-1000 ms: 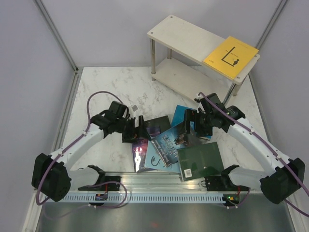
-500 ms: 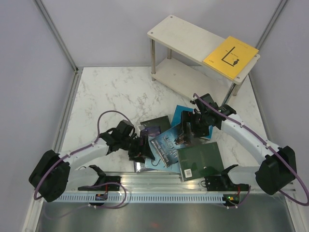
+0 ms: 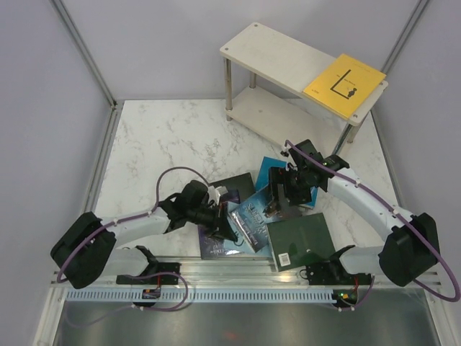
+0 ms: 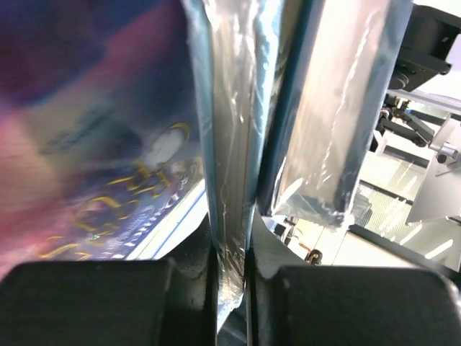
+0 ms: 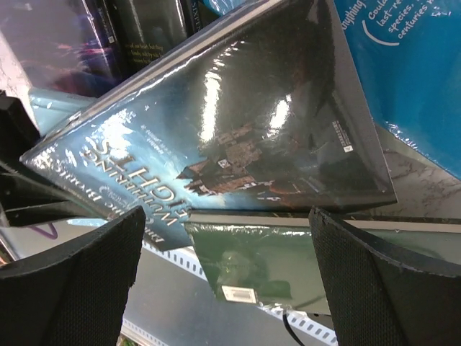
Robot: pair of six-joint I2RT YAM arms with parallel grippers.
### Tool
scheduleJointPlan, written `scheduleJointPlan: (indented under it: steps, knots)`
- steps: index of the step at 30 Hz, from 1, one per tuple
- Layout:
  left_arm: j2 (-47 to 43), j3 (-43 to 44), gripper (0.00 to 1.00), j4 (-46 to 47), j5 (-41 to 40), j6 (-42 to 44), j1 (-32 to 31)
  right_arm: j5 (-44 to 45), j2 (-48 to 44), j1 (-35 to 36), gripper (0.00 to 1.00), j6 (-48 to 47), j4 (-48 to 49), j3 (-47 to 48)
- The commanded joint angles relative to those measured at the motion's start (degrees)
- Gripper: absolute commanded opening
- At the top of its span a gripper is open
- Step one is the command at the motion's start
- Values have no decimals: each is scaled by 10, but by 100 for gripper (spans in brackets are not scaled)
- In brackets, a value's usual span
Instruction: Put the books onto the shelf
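**Left claw clamped on a book edge, right claw wide over the pile**

Nearest my bases, the dark green book (image 3: 306,238) lies flat on the bench (image 3: 158,137), with a barcode sticker (image 3: 283,257) at its near-left corner.

Just left of it, my left claw (image 3: 229,231) is pinched together on the thin edge of a wrapped paperback (image 4: 229,144). The edge is teal under glossy film and runs straight away from my fingers (image 4: 94,303). I cannot tell which cover it is. The purple galaxy book (image 4: 86,144), with gilt script, lies just beside it on the left.

My right claw (image 3: 277,196) stands fully apart, low over the dark blue book (image 5: 230,130). Contact: cannot tell. That book is glossy, with its long axis running near-left to far-right, and it overlaps the green one.

Beyond it lie the cyan book (image 3: 268,167) and the black book (image 3: 234,186).

Farthest, the yellow book (image 3: 344,85) lies flat on the right end of the top board of the shelf (image 3: 266,43).
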Motion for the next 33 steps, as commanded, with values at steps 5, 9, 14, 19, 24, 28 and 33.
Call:
scheduleJointPlan:
  steps: [5,9,14,19,24,28,33]
  knots:
    - [-60,143,2,-305,-166,97,5,-4,14,2,98,-19,-14,60]
    - [-70,272,2,-493,-306,158,24,-25,19,2,98,-13,-11,90]
    - [-102,376,2,-564,-331,222,61,-86,15,2,98,-16,18,132]
    - [-124,449,2,-558,-243,302,65,-177,5,3,98,-29,65,180]
    - [-155,468,2,-526,-54,348,65,-204,3,2,98,-61,67,228]
    - [-165,485,2,-529,-44,342,65,-169,1,3,98,-58,64,247]
    - [-183,487,2,-527,-253,253,65,-99,-41,2,98,23,84,249]
